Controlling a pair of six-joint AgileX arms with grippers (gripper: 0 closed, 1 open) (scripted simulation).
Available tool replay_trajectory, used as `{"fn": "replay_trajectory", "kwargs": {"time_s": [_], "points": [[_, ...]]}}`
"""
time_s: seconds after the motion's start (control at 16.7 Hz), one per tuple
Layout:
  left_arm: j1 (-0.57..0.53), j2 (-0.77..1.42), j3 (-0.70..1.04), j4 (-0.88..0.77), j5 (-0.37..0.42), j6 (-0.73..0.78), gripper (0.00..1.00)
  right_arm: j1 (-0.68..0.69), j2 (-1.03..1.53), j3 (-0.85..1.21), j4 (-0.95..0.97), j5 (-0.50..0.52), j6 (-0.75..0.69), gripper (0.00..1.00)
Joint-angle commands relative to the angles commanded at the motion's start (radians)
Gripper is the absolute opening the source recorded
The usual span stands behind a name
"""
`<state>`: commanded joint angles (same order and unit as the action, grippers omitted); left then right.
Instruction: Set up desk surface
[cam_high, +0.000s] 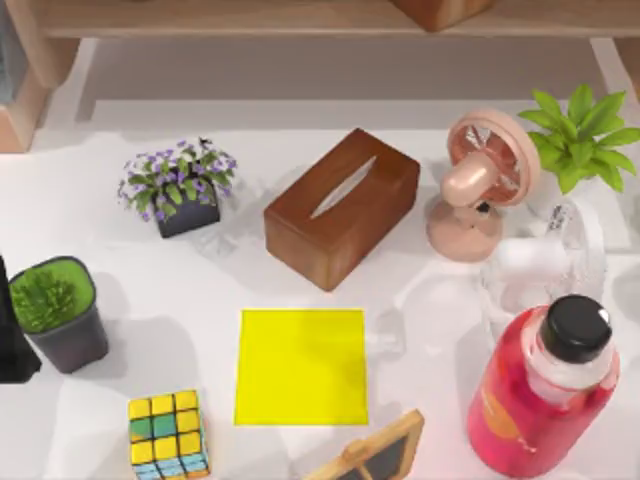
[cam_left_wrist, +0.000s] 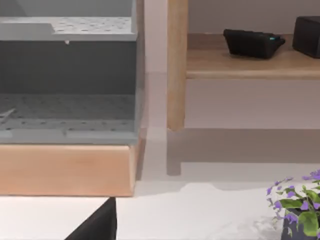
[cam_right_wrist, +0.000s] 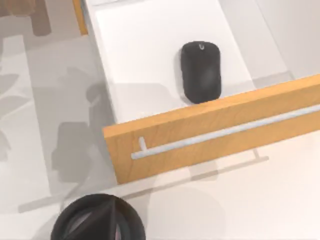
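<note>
1. Nearest the front edge, the white desk surface (cam_high: 150, 290) carries a puzzle cube (cam_high: 168, 435), the corner of a small wood-framed slate (cam_high: 375, 455) and a red bottle (cam_high: 540, 395) with a black cap. The bottle's label is too blurred to read.
2. A dark piece of the left arm (cam_high: 8, 335) stands at the table's left edge. I cannot tell whether its claw is spread or pressed together.
3. The desk surface lies under that arm and stretches away to its right. A grey pot of greenery (cam_high: 58, 312) sits just beside the arm, and a yellow mat (cam_high: 300, 365) lies further right.
4. Beyond these are a wooden tissue box (cam_high: 342, 207), a pot of purple flowers (cam_high: 180, 187), a pink fan (cam_high: 480, 185) and a leafy plant (cam_high: 580, 135).
5. Farthest back runs a light wooden shelf (cam_left_wrist: 250, 62) holding dark gadgets (cam_left_wrist: 252, 43).
6. The right wrist view looks into an open wooden drawer (cam_right_wrist: 215, 130) with a black mouse (cam_right_wrist: 201, 71) inside.
</note>
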<state>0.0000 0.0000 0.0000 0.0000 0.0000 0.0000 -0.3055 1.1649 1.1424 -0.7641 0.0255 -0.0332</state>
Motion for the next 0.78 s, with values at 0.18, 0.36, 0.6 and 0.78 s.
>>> {"fn": "replay_trajectory", "kwargs": {"time_s": [0.18, 0.36, 0.6, 0.78], "points": [[0.0, 0.0, 0.0, 0.0, 0.0, 0.0, 1.0, -0.05, 0.397, 0.367, -0.181, 0.003, -0.017, 1.0], [0.0, 0.0, 0.0, 0.0, 0.0, 0.0, 1.0, -0.074, 0.759, 0.712, -0.333, -0.002, -0.039, 1.0], [0.0, 0.0, 0.0, 0.0, 0.0, 0.0, 1.0, -0.076, 1.135, 1.059, -0.484, -0.012, -0.068, 1.0], [0.0, 0.0, 0.0, 0.0, 0.0, 0.0, 1.0, -0.067, 1.318, 1.22, -0.556, -0.021, -0.087, 1.0]]}}
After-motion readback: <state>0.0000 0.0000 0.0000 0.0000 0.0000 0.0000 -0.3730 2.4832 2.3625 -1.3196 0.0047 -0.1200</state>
